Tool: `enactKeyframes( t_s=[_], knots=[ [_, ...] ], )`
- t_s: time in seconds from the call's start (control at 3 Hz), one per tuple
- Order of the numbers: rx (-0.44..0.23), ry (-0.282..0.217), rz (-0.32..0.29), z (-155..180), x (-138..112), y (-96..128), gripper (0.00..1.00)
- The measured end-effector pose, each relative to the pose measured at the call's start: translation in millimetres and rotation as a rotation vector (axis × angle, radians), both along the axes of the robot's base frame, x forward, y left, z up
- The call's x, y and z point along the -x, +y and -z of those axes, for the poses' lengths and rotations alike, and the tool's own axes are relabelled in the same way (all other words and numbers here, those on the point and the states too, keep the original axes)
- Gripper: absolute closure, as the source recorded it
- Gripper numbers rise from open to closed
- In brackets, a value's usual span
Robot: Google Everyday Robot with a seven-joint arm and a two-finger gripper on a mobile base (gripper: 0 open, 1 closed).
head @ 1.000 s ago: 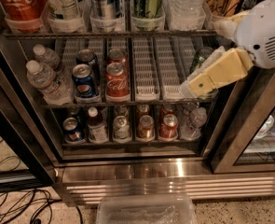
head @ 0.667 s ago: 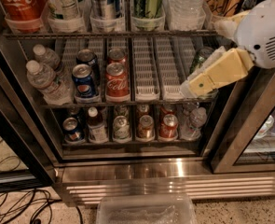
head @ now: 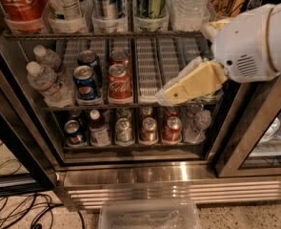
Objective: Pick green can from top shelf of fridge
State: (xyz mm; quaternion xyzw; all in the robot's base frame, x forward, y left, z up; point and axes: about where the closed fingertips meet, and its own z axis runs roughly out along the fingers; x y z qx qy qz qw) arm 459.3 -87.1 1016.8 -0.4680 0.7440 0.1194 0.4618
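camera view: cream wedge-shaped gripper (head: 165,96) below wire top shelf (head: 83,34), jaws' spacing unclear.

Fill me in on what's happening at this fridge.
A robot arm is working at the fridge to fetch the green can. The can stands in a clear cup holder on the top shelf, and nothing touches it. The gripper hangs one level down, in front of the white ribbed lanes, below and slightly right of the can. The pick is not yet made.
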Motion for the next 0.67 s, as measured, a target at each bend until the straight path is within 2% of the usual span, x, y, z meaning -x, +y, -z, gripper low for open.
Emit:
enactKeyframes(
  t_s=[0.33,0.67],
  knots=[
    [-0.029,-0.058,0.080,4.2,2.0,25.4,0.00],
    [-0.077,-0.110,0.193,1.5,-5.0,38.1,0.00]
  ],
)
